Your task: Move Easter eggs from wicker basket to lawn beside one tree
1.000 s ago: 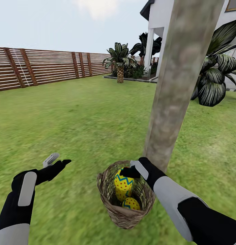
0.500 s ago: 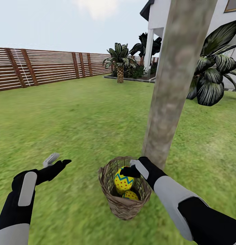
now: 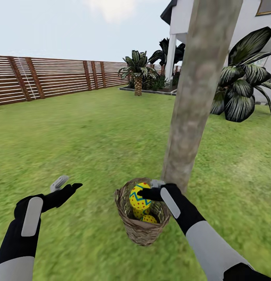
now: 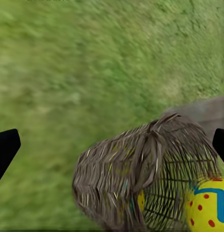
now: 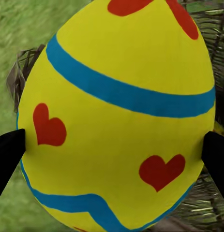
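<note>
The wicker basket [image 3: 138, 228] stands on the lawn [image 3: 84, 136] at the foot of the tree [image 3: 190, 113], touching or nearly touching its trunk. My right gripper [image 3: 146, 192] is shut on one yellow Easter egg [image 3: 138, 198], held at the basket's rim. In the right wrist view this egg [image 5: 116, 116] sits between both black fingertips [image 5: 7, 154]. Two more eggs [image 3: 149, 219] lie lower inside the basket. My left gripper [image 3: 67, 185] hangs open over the grass, left of the basket. The left wrist view looks at the basket [image 4: 136, 179] and the held egg [image 4: 208, 208].
A brown slat fence [image 3: 53, 78] runs along the far left. A short palm [image 3: 138, 72] and the white house [image 3: 182, 27] stand behind. A large-leafed bush [image 3: 241, 89] grows right of the trunk. Open grass spreads to the left and ahead.
My right gripper has lifted the egg from inside the basket up to its rim. The head view has shifted slightly. The left arm has stayed put.
</note>
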